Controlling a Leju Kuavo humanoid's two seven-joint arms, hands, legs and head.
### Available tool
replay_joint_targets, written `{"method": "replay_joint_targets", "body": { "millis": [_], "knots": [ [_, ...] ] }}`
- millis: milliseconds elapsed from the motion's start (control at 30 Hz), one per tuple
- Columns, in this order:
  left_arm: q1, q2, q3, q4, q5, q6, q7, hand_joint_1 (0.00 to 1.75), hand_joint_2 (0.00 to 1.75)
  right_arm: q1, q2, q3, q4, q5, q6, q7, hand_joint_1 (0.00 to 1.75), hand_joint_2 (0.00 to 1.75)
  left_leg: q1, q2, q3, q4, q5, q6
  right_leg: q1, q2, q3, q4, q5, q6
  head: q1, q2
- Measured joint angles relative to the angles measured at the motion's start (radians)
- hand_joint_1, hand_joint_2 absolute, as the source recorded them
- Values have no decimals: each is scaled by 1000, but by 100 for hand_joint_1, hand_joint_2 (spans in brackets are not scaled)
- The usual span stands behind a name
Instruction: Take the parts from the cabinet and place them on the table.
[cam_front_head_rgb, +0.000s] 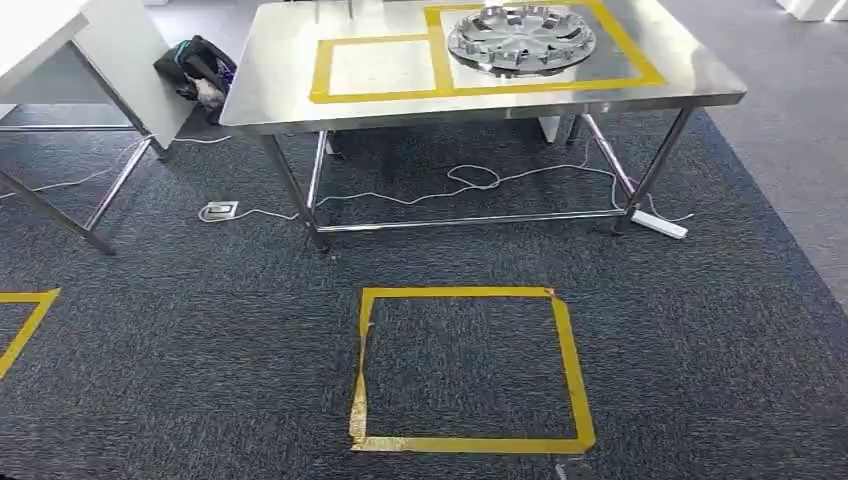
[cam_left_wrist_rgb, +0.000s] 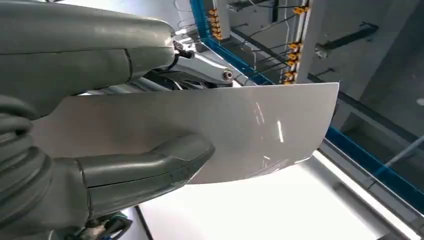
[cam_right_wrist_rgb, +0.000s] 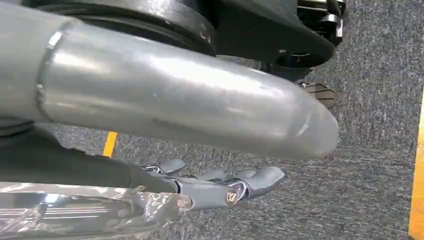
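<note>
One panel (cam_left_wrist_rgb: 260, 130) held in left hand (cam_left_wrist_rgb: 100, 165), thumb clamped across its face, long axis running away from the wrist. Table (cam_front_head_rgb: 290, 100) is ahead, far side; empty taped square (cam_front_head_rgb: 380, 68) left of hubcap (cam_front_head_rgb: 520, 40). Right hand (cam_right_wrist_rgb: 220, 187): fingers extended, holding nothing I can see.

Carpet (cam_front_head_rgb: 200, 330) dark grey, speckled. Tape square (cam_front_head_rgb: 470, 370) on it yellow. Table (cam_front_head_rgb: 280, 90) bare silver steel, yellow tape outlines (cam_front_head_rgb: 325, 70) on top. Wheel cover (cam_front_head_rgb: 520, 38) silver-chrome. Left hand (cam_left_wrist_rgb: 140, 167) grey; sheet part (cam_left_wrist_rgb: 250, 125) pale glossy grey.
</note>
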Motion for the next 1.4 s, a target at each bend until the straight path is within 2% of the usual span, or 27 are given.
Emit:
{"method": "replay_joint_targets", "body": {
  "millis": [33,267,533,767,1133,1167,1200,1233,1267,1300,1333,1367,1400],
  "knots": [
    [1,0,0,0,0,0,0,175,175,0,0,0,0,0,0,1,0,0,2,0,0,-1,-1,-17,1,0,0,0,0,0,0,0],
    [9,-1,0,-3,1,3,0,175,175,0,0,0,0,2,0,4,0,0,-3,0,-1,-1,-2,-14,-4,0,3,-6,4,2,1,0],
    [15,-1,1,-3,0,-29,0,175,175,1,0,1,0,6,3,9,0,0,-8,0,-2,0,-1,-8,-9,0,4,-9,6,6,0,0],
    [13,2,-27,-2,-13,-110,0,175,175,0,0,3,0,15,13,6,0,0,-8,0,-2,0,-1,-7,-10,0,4,-10,6,6,0,0],
    [10,5,-53,-2,-23,-110,0,175,175,0,0,8,0,15,13,6,0,0,-8,0,-2,0,-2,-6,-10,0,4,-10,6,6,0,0],
    [10,5,-53,-2,-23,-108,0,175,175,2,2,8,0,15,13,6,0,0,-13,0,2,-3,-3,6,-18,-1,10,-14,26,17,1,0],
    [10,5,-54,-1,-23,-108,0,175,175,3,3,8,1,15,14,5,0,0,-16,1,11,-22,-5,33,-17,-7,6,0,46,35,0,0],
    [9,5,-54,-1,-23,-107,0,175,175,3,3,8,1,15,13,6,0,0,-14,2,33,-51,4,53,-18,-9,1,1,44,41,-6,0],
    [8,4,-55,-1,-21,-107,0,175,175,1,2,8,1,15,13,5,0,0,-11,5,49,-69,12,59,-16,-12,-2,15,28,36,1,0],
    [7,4,-55,-1,-19,-107,0,175,175,0,2,8,1,15,13,7,0,0,-7,5,50,-71,15,61,-13,-11,-17,55,-7,25,5,0],
    [7,4,-54,0,-16,-107,0,175,175,-1,2,8,1,15,13,7,0,0,-3,6,48,-71,16,58,-14,-12,-47,121,-48,25,6,0],
    [7,4,-54,0,-14,-106,0,175,175,-1,2,8,1,15,13,7,0,0,0,7,47,-71,16,55,-17,-12,-78,188,-84,30,5,0],
    [6,3,-54,0,-14,-105,0,175,175,1,0,8,1,15,13,8,0,0,5,7,46,-70,17,50,-21,-12,-103,241,-109,40,5,0]
  ]
}}
